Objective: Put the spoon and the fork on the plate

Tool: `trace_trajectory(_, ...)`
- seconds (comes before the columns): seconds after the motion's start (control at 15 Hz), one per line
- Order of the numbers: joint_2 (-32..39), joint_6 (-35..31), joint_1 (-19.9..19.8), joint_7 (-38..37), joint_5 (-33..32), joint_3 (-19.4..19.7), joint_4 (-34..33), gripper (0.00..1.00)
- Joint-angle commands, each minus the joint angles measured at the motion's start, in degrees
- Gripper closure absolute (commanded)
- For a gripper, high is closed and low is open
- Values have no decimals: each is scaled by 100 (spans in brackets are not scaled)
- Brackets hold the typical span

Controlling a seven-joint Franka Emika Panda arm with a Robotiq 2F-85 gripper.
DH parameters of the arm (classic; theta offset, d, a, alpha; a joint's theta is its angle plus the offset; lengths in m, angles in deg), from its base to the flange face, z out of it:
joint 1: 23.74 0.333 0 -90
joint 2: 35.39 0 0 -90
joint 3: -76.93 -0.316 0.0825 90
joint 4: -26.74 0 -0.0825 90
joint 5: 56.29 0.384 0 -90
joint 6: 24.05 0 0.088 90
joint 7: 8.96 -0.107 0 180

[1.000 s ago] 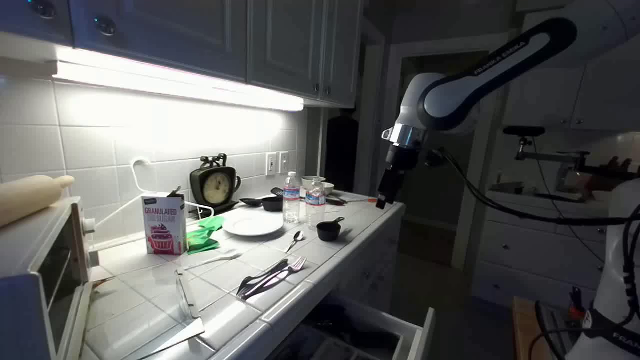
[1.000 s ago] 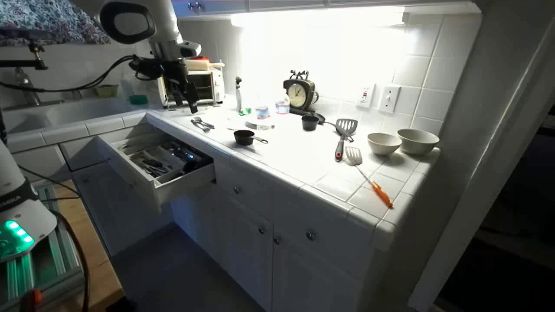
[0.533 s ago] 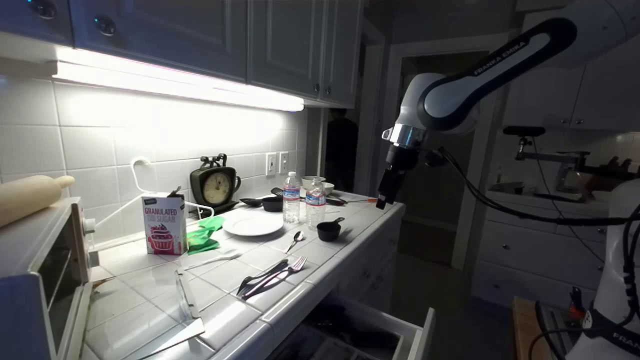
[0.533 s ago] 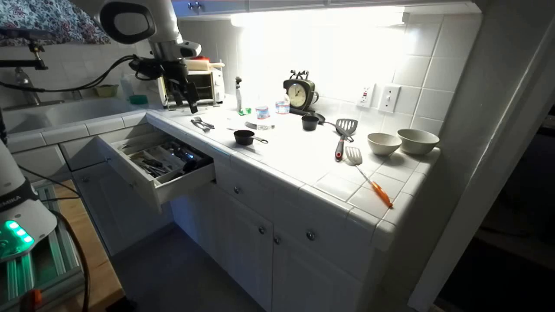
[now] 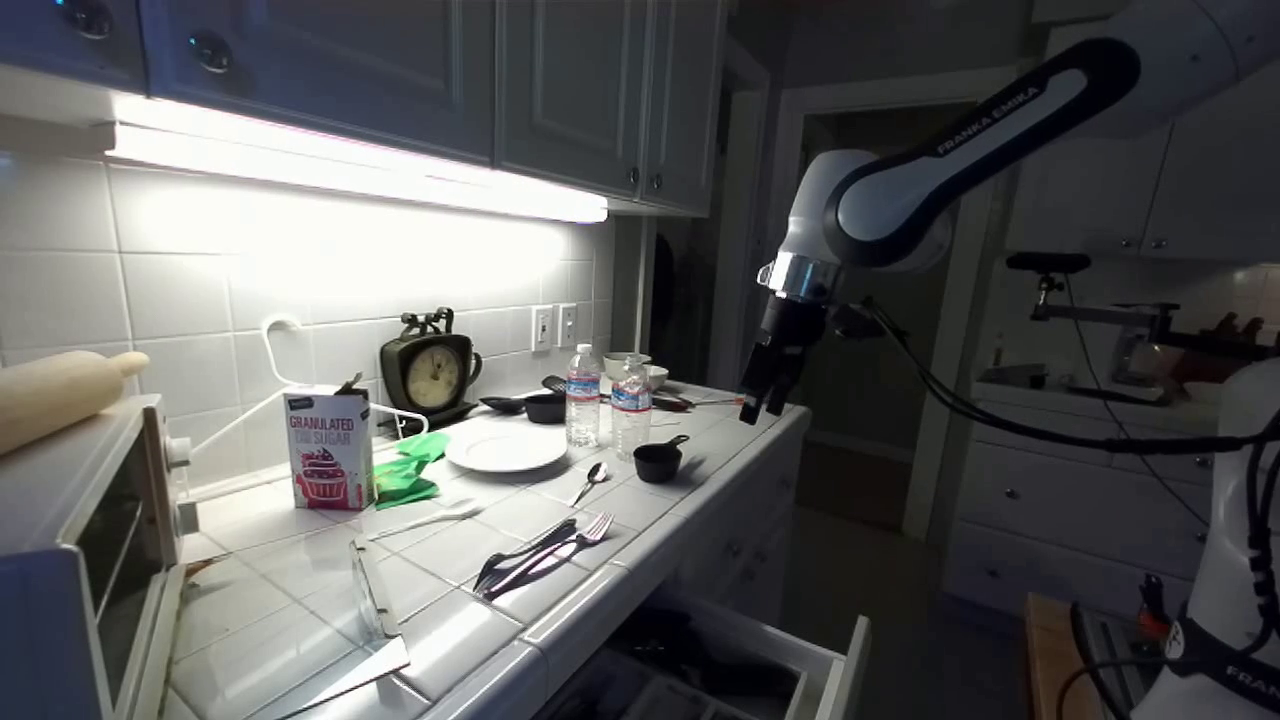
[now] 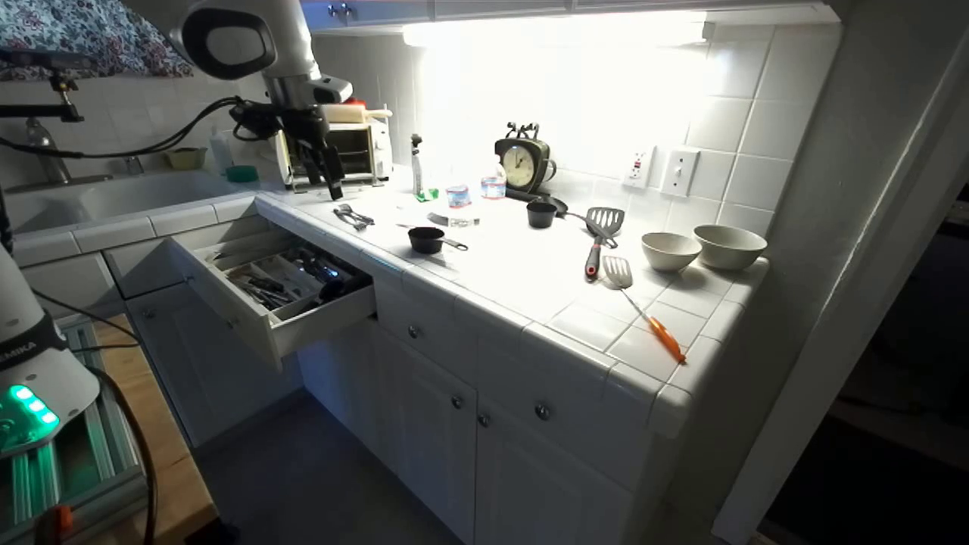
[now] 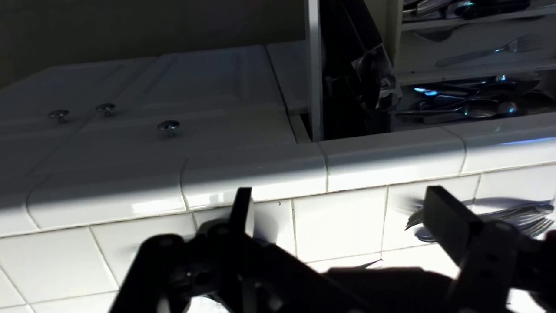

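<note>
A: Item one, pincer (image 7: 341,204)?
B: Jaws wide, nothing between them, hung above the table (image 5: 430,562). Just changed: in an exterior view I have it slightly further left and turned, both jaw tips now showing apart.
A: Item two, fork (image 5: 580,540)?
B: One. Near part of the table, toward its right edge in that view, beside a dark utensil (image 5: 556,534); unmoved.
A: Item three, spoon (image 5: 592,478)?
B: One lying alone, farther than the fork, just left of the measuring cup (image 5: 658,462); unmoved. Whether the dark utensil is a second spoon, I cannot tell.
A: Item four, plate (image 5: 507,448)?
B: One, white, left of that spoon and farther; unmoved, neither piece aboard.
A: Meaning?
B: Delivered: nil of two. I judge this an opening approach, lining up a first pick; a grab at the fork could take its neighbour too.
</note>
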State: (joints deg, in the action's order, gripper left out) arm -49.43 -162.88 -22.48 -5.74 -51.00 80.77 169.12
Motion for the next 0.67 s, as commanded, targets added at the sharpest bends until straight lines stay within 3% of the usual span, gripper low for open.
trace_trajectory(0.0, 305, -62, 248, 618, 365, -92, -243, 0)
trace_trajectory(0.6, 705, -149, 781, 3386, 809, -200, -523, 0)
